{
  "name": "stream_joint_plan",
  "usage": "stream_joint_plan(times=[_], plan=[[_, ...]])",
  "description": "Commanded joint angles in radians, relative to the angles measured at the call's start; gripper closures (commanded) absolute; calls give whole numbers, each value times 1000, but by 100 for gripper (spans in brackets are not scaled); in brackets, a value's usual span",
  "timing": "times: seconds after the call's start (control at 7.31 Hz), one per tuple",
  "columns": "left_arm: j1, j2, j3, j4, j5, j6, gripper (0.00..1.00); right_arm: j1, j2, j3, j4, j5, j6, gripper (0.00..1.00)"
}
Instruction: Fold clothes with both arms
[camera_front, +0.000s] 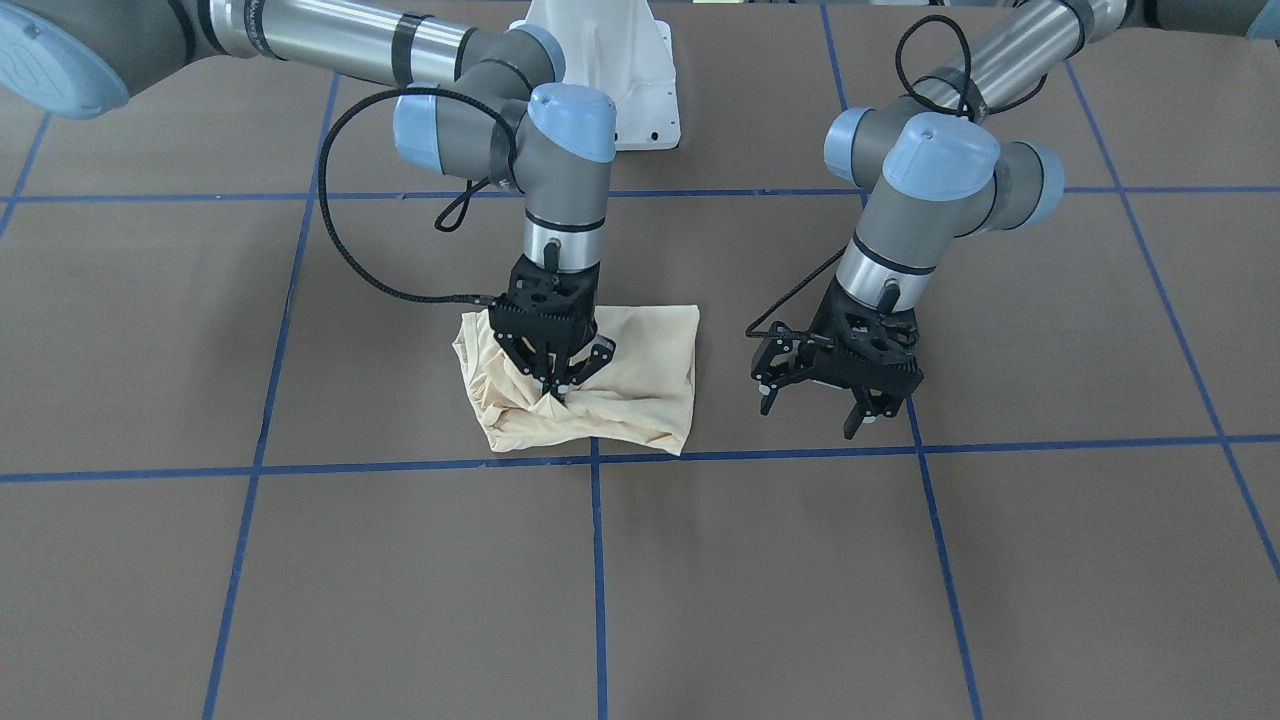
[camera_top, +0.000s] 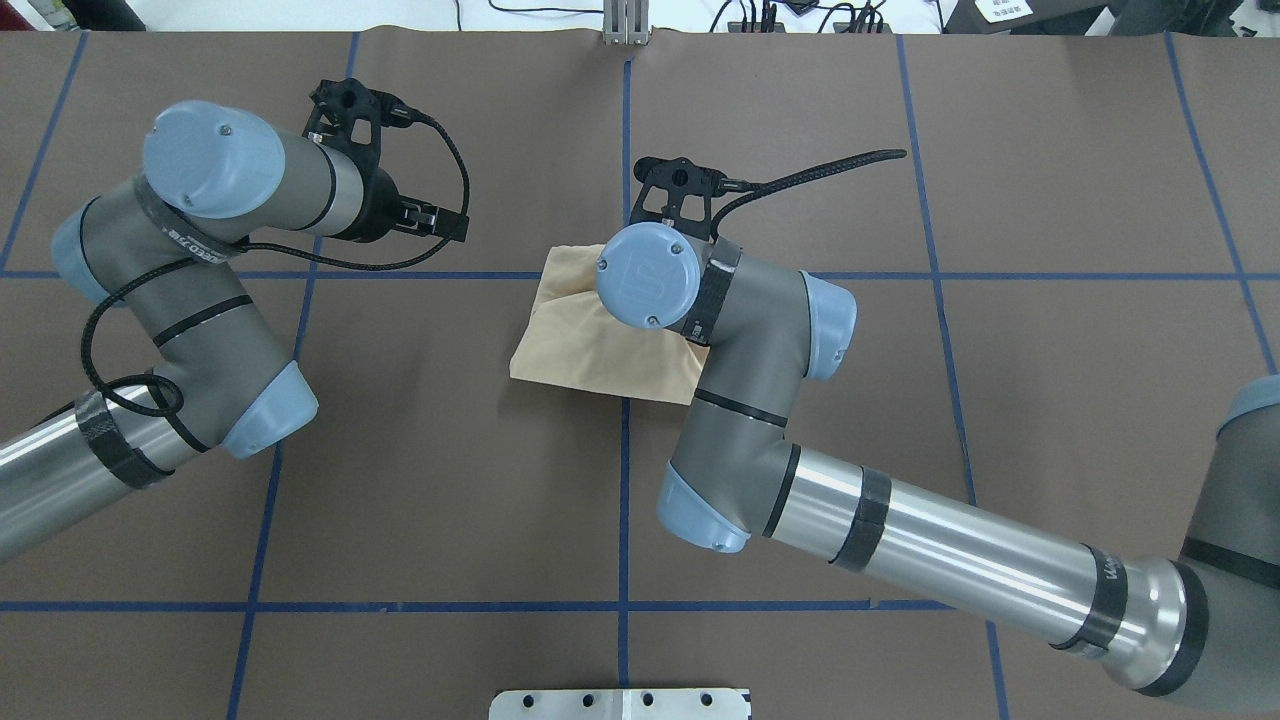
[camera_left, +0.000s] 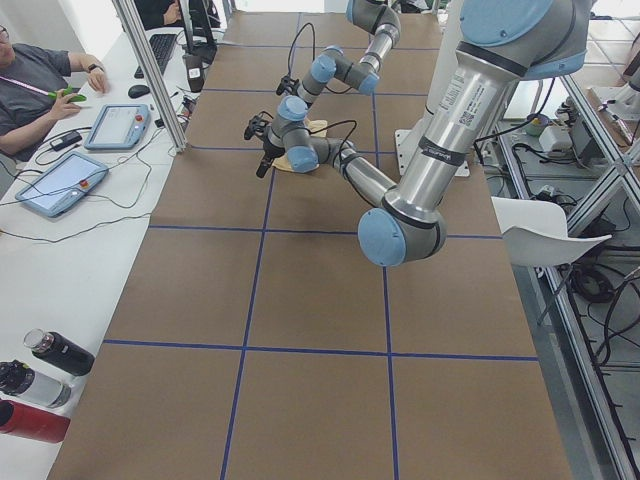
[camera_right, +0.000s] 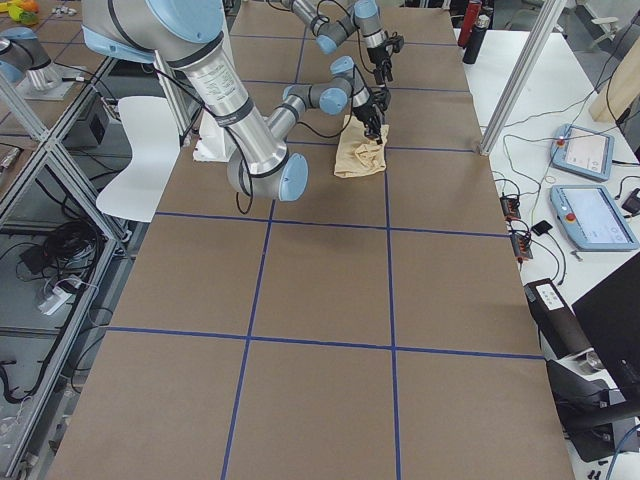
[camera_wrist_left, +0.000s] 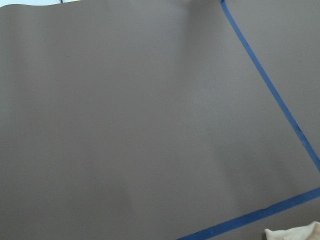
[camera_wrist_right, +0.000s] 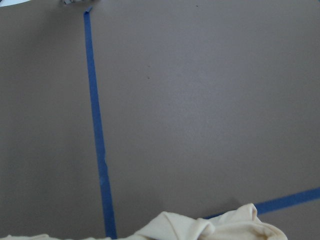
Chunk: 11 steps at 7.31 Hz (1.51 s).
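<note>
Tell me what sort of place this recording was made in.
Most likely a robotics lab workcell: the table is gridded with blue tape, teach pendants lie on a side desk where a person sits, and aluminium framing stands alongside.

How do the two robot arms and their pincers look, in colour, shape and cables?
The left arm and right arm are grey jointed tubes with shiny silver segments, light blue round caps and black bands. A black braided cable loops along each. The left pincer and right pincer are black, two-fingered, with openwork frames.
</note>
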Motion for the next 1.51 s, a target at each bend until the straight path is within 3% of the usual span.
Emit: stream_joint_plan(times=[0.0, 0.14, 0.55, 0.82, 1.09, 1.37], plan=[[-1, 2, 0, 0, 0, -1, 0, 38, 49, -132, 136, 2, -98, 0], [-1, 0, 0, 0, 0, -1, 0, 46, 71, -130, 136, 24, -121, 0], [-1, 8, -1, 0, -1, 1, 0, 140, 87, -127, 128, 234, -233, 0], [-1, 12, -9, 0, -3, 4, 0, 151, 87, -95, 60, 291, -233, 0], [-55, 40, -47, 17, -100, 25, 0, 203, 29, 102, -164, 388, -248, 0], [-147, 150, -179, 108, -145, 216, 0, 291, -156, 304, -210, 484, -415, 0]])
